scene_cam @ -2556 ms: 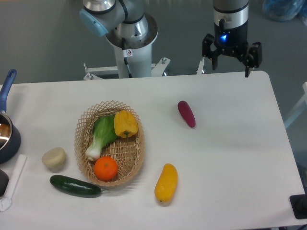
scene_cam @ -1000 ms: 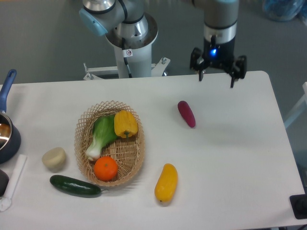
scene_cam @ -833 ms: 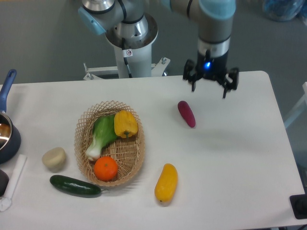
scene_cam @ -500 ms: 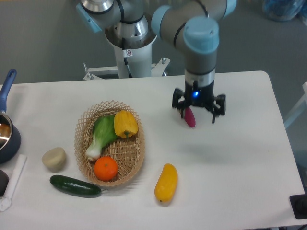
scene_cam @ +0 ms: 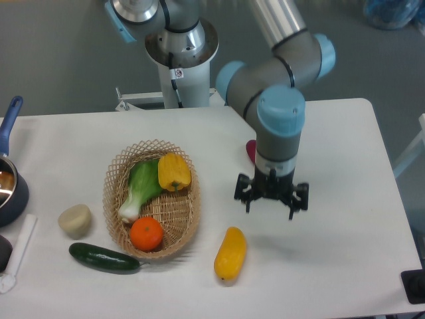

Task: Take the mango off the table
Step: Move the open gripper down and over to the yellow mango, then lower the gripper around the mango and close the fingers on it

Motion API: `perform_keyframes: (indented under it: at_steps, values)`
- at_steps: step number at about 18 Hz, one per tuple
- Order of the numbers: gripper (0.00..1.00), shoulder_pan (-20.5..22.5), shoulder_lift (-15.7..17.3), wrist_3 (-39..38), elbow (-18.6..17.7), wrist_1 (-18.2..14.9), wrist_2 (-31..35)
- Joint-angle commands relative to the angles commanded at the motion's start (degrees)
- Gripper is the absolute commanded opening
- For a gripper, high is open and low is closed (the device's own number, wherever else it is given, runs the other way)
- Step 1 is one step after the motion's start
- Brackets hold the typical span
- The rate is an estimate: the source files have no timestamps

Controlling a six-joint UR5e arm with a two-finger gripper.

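Near the front edge of the large white rectangular table (scene_cam: 332, 266) lies the smooth elongated yellow-orange mango (scene_cam: 230, 254), just beside the woven wicker basket (scene_cam: 174, 211). Behind and right of the mango, apart from it, the black two-finger gripper (scene_cam: 270, 199) hangs above the tabletop, fingers spread wide, holding nothing.

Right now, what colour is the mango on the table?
Yellow-orange, plain and unpatterned; the mango shows clearly in the fixed camera view.
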Motion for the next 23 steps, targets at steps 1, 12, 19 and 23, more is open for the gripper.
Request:
perform_keyframes:
  at_steps: [1,12,19,23]
  values:
    - [1.0,-0.2,-0.6,0.0,0.4,0.1,0.0]
    - [1.0,-3.3,-5.2,0.5,1.7,0.4,0.0]
    - [1.0,-4.3,-7.4,0.5,2.7,1.5,0.1]
    - [1.0,-4.8,-8.0,0.6,2.9,1.7,0.2]
